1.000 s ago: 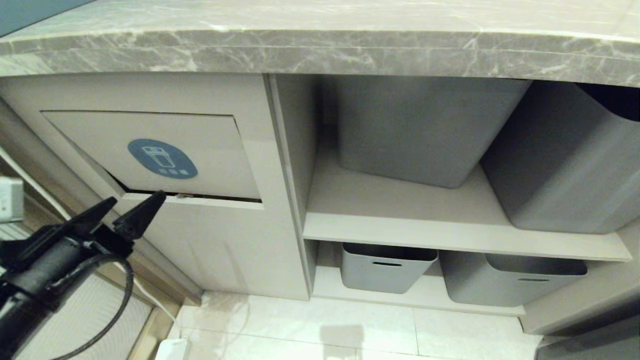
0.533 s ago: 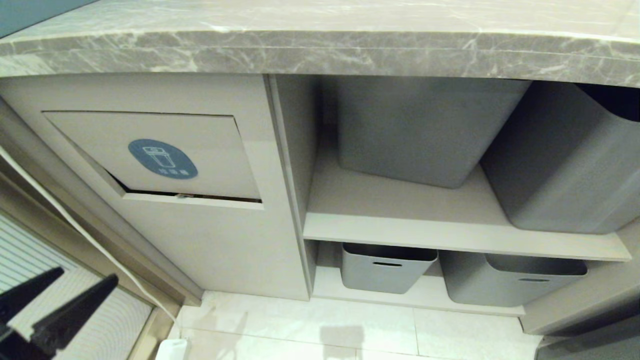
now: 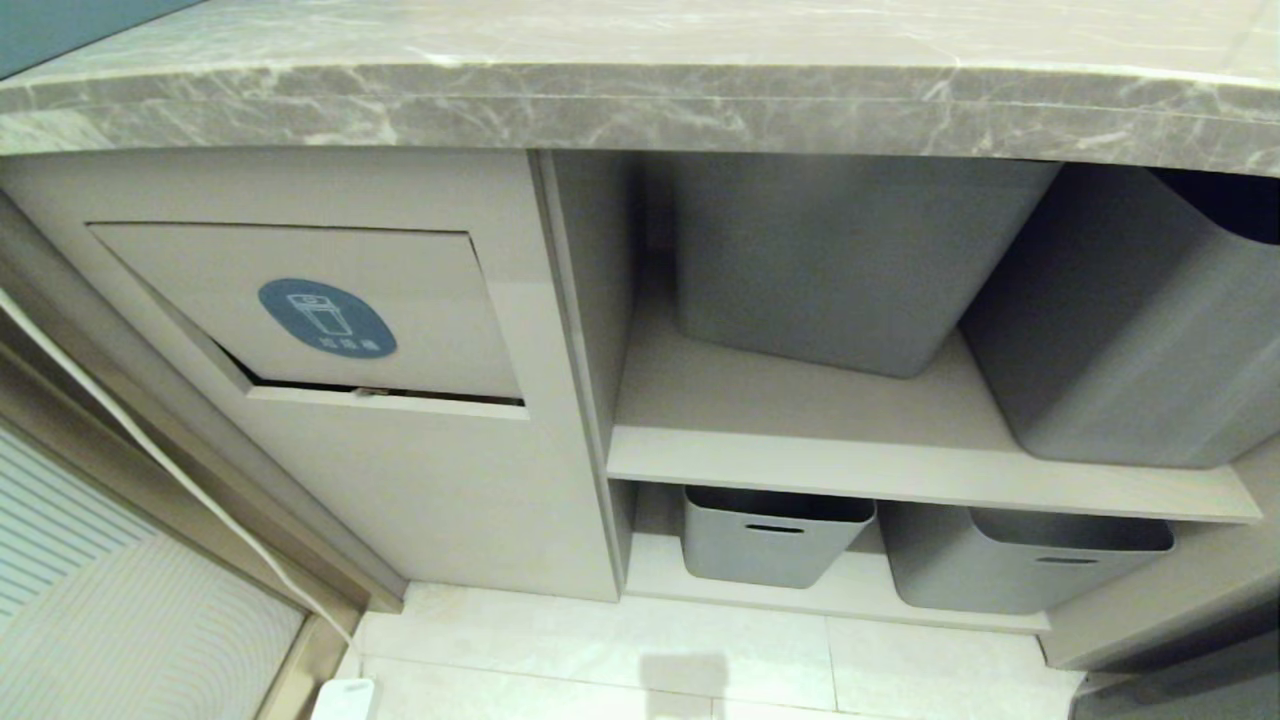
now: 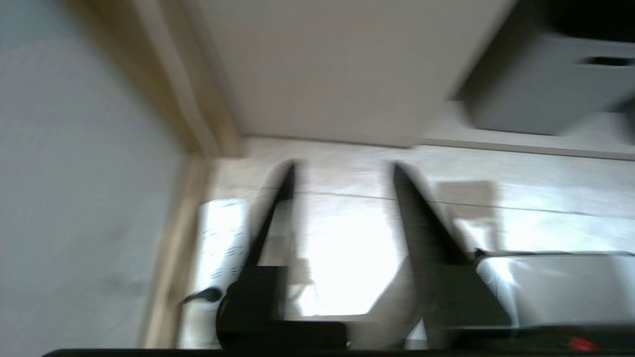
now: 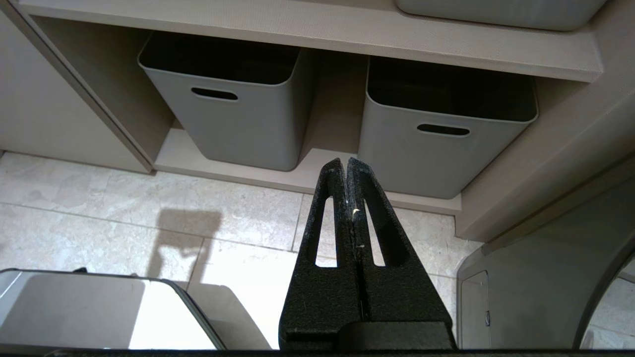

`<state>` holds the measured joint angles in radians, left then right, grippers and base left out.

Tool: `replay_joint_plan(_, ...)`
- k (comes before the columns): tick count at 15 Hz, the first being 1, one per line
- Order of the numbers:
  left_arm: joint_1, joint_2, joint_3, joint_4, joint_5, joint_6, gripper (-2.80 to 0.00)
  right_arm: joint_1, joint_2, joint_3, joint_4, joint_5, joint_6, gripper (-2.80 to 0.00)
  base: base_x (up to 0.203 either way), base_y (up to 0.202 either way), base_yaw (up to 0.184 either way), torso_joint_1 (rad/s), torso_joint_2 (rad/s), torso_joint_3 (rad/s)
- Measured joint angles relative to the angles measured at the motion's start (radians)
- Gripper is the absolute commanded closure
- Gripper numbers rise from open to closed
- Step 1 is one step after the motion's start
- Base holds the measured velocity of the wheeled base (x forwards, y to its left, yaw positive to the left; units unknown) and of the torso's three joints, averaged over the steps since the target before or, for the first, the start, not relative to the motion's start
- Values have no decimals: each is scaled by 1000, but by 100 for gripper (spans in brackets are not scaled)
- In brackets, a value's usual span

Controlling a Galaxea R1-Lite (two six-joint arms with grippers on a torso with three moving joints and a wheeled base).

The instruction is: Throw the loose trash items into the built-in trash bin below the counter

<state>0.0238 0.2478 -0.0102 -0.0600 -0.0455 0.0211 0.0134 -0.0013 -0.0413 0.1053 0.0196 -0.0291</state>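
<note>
Currently, left gripper [image 4: 342, 171] jaws stand apart, empty, above the floor [image 4: 347, 238]. Right gripper [image 5: 346, 163] jaws are pressed together. Built-in trash bin [image 3: 300, 310] sits under the worktop [image 3: 640, 100], flap slightly ajar.

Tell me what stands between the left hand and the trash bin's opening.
Only the swing flap itself, hanging nearly shut over the built-in trash bin. The left hand points at the floor below the cabinet, jaws apart and empty. No trash scraps are visible.

Only one sign can be spotted: a blue oval sticker with a white bin icon [image 3: 327, 318], stuck on the beige rectangular swing flap [image 3: 420, 300]; its tiny caption can't be read.
</note>
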Motion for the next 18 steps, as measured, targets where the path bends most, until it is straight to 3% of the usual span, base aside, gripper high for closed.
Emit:
replay_joint_plan(2,-5,-38,4,37,53,23,0,0,0,0,0,0,0,0,0,0,0,0,0,0)
replay_joint_plan(7,-37,-83,-4,94,8,61,0,0,0,0,0,0,0,0,0,0,0,0,0,0)
replay_joint_plan(12,-31,-222,6,68,12,90,0,0,0,0,0,0,-2,0,0,0,0,0,0,0)
replay_joint_plan(18,-30,-248,10,67,30,85,0,0,0,0,0,1,-5,0,0,0,0,0,0,0)
